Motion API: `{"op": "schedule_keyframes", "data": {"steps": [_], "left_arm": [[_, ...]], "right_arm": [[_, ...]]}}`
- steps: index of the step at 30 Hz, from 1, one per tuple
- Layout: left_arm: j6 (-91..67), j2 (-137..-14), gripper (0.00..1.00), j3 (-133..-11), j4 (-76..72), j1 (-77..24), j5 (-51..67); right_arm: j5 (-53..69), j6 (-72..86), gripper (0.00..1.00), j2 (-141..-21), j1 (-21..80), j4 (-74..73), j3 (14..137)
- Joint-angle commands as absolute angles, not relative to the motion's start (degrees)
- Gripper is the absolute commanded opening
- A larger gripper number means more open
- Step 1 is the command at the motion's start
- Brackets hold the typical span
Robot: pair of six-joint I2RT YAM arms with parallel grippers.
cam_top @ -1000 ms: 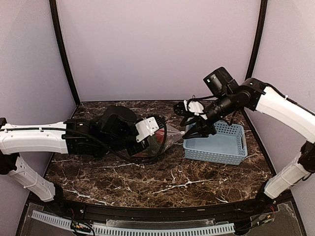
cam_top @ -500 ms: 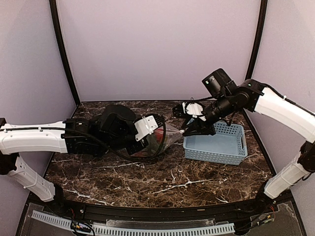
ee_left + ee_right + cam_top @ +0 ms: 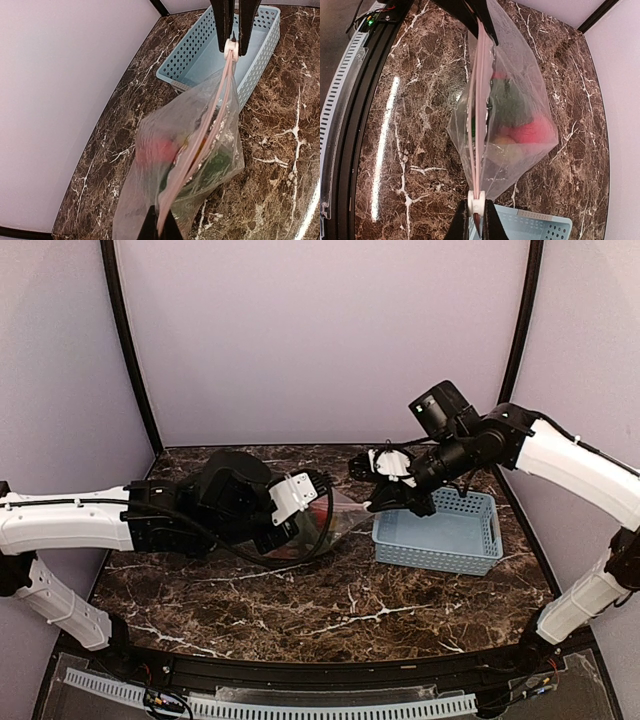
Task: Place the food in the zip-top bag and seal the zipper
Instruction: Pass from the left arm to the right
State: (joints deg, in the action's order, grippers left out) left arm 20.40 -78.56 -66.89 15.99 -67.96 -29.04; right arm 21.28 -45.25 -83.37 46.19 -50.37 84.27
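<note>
So in the overhead view both my arms were stretched toward the middle of the marble table [image 3: 330, 610] with the zip-top bag [image 3: 347, 519] strung between them. My left gripper [image 3: 318, 508] was at the bag's 9 o'clock end and my right gripper [image 3: 378, 503] at its 3 o'clock end. The blue basket [image 3: 440, 540] sat just past the right one, at 3 o'clock from the bag.

From the left wrist cam, my left gripper [image 3: 159, 221] was clenched tight on the near end of the zipper [image 3: 197, 145]. The pink strip ran straight up toward 12 o'clock, where the right fingers [image 3: 221, 25] pinched it at its white slider [image 3: 231, 48]. The basket [image 3: 200, 55] was right behind them.

The right wrist cam showed the same thing mirrored. My right gripper [image 3: 476, 211] was clamped on the zipper [image 3: 477, 125] at the slider [image 3: 476, 200], and the left fingers [image 3: 482, 17] bit the far end at 12 o'clock.

The food was all inside the bag [image 3: 520, 75], bulging toward 3 o'clock of the strip in that view. There was a red-pink strawberry [image 3: 534, 133] low down and a green vegetable [image 3: 512, 107] above it, the rest too blurry through the plastic to name. I honestly couldn't tell if the strip was sealed along its whole run, or if the bag's belly touched the marble.
</note>
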Motion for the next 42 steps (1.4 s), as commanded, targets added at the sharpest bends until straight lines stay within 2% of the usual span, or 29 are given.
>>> {"op": "schedule_keyframes", "data": {"steps": [1, 15, 18, 22, 24, 31, 42], "left_arm": [[19.01, -73.98, 0.01, -65.01, 15.94, -66.65, -29.27], [17.85, -74.07, 0.01, -63.86, 15.91, -66.45, -28.26], [17.57, -74.18, 0.01, -63.6, 15.64, -66.45, -28.1], [17.26, -74.11, 0.01, -63.37, 15.11, -66.45, -27.91], [17.09, -73.95, 0.01, -63.22, 14.74, -66.45, -27.91], [16.7, -73.39, 0.01, -62.4, 13.36, -66.45, -27.71], [16.44, -72.27, 0.01, -62.2, 13.56, -65.43, -26.66]], "right_arm": [[16.26, -46.06, 0.0, -82.74, 46.19, -51.06, 82.07], [18.61, -44.43, 0.04, -80.45, 44.39, -52.87, 82.53], [19.96, -43.76, 0.16, -80.05, 44.17, -53.48, 82.4], [23.26, -43.42, 0.41, -79.29, 43.24, -53.79, 81.2], [24.93, -43.63, 0.46, -79.11, 42.8, -53.74, 80.29], [30.49, -41.71, 0.45, -78.78, 42.1, -47.14, 75.8], [30.43, -40.12, 0.39, -80.73, 41.82, -40.02, 76.55]]}}
